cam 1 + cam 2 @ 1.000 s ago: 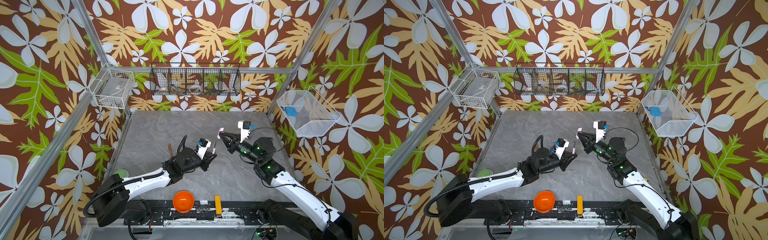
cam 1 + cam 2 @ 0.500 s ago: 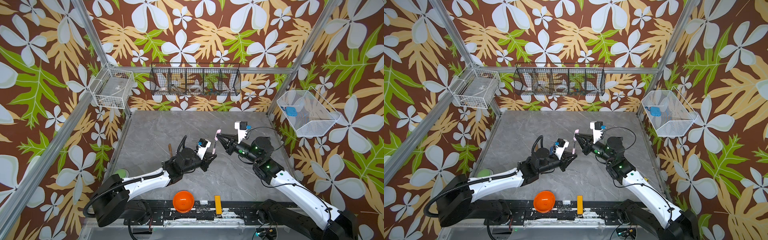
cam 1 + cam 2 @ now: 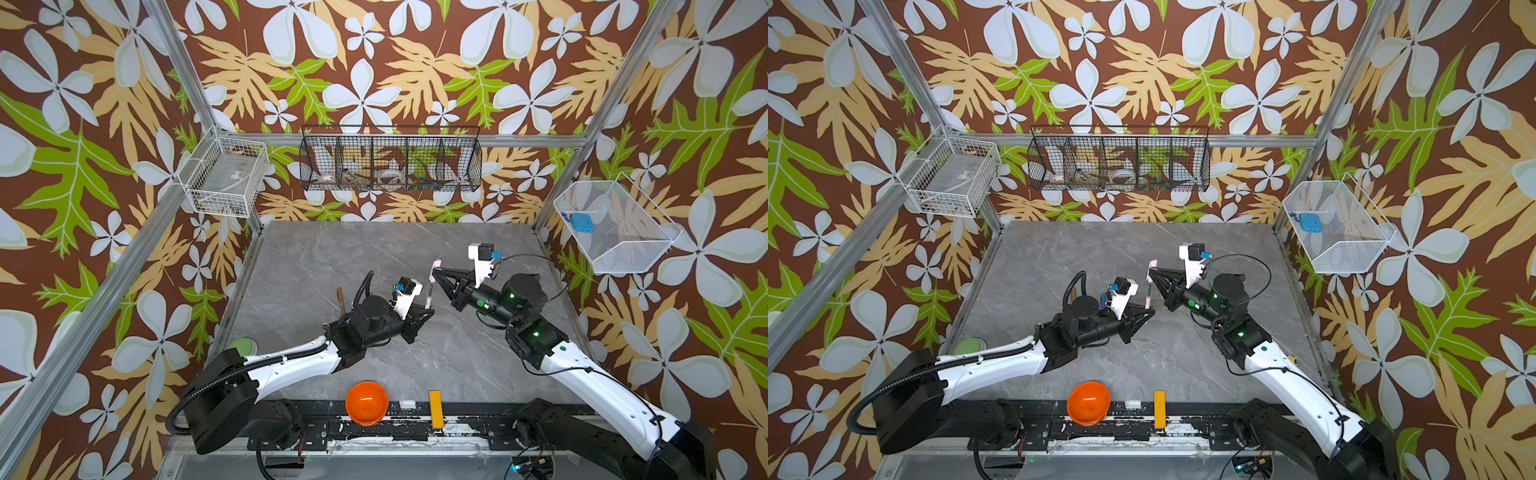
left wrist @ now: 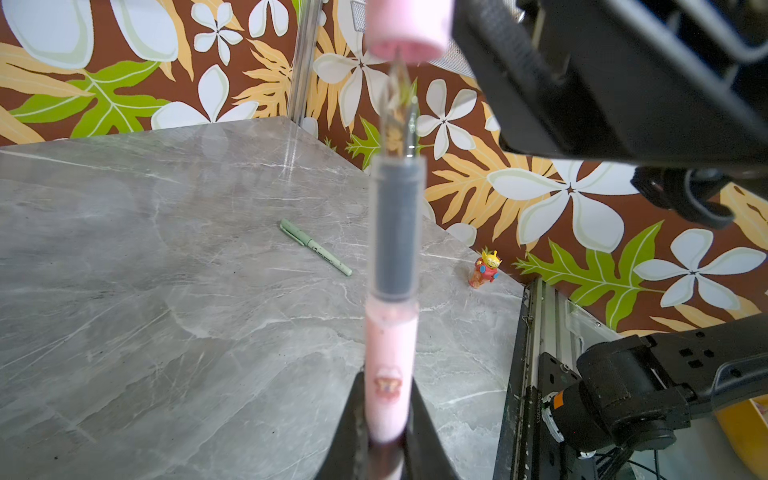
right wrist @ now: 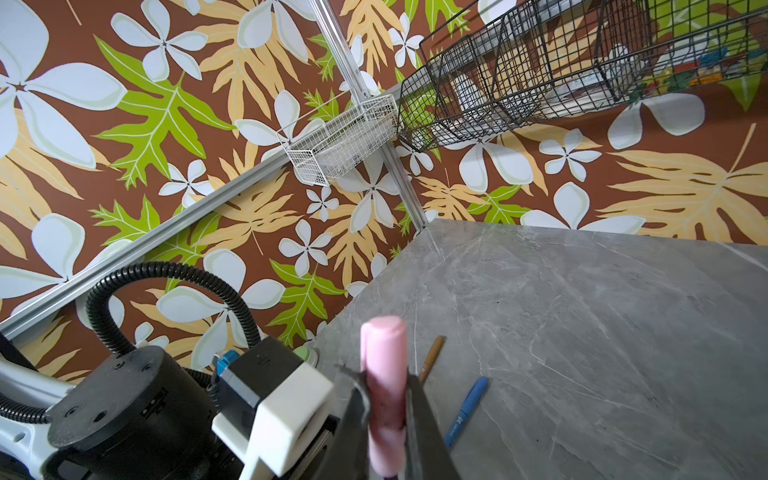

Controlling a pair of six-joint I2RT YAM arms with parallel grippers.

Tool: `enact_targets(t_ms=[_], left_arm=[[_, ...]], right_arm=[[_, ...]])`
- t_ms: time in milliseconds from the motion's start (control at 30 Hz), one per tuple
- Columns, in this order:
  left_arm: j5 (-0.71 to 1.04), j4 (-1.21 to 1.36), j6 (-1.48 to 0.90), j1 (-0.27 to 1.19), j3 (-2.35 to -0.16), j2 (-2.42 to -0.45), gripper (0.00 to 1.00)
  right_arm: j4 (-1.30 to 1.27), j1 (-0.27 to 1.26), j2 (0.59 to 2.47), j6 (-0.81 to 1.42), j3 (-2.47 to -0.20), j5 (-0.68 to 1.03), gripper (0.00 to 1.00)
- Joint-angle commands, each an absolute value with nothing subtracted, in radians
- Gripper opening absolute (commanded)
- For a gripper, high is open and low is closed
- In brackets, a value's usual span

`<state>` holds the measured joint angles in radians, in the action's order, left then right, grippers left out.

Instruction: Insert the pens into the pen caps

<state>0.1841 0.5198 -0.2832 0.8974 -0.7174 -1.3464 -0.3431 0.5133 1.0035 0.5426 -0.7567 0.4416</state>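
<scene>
pink pen [image 4: 390, 374], pink cap [image 5: 382, 361] — grey marbled table [image 3: 332, 257] — orange bowl [image 3: 367, 403]

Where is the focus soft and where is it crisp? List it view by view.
Left wrist view: the pink pen and pink cap sit close to the lens and blur, while the green pen on the table is crisp. Right wrist view: the pink cap is soft, the blue pen sharper. Both top views: even light, no hard shadows.

pens 4: pink pen [image 4: 390, 365], green pen [image 4: 316, 248], blue pen [image 5: 467, 409], brown pen [image 5: 432, 355] | pink cap [image 4: 409, 29] 1 | orange bowl [image 3: 367, 402] 1 | yellow bar [image 3: 435, 409] 1 | toy figure [image 4: 486, 268] 1
</scene>
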Motion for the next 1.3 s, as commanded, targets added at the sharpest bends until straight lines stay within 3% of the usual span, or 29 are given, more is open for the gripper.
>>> enact_targets(t_ms=[0,967,1133,1267], left_arm=[[0.186,0.557,-0.285,0.899,-0.723,-1.344,0.00],[0.160,0.566,-0.266,0.899,-0.747,-1.345,0.00],[0.142,0.544,-0.242,0.898,-0.767,-1.348,0.00],[0.143,0.537,-0.234,0.898,-0.771,-1.353,0.00]], right_arm=[[-0.338,0.517,1.005,0.533,-0.756,0.447,0.14],[-0.245,0.525,0.972,0.481,-0.745,0.442,0.15],[-0.071,0.542,0.934,0.379,-0.802,0.418,0.44],[0.043,0.542,0.925,0.330,-0.848,0.391,0.53]])
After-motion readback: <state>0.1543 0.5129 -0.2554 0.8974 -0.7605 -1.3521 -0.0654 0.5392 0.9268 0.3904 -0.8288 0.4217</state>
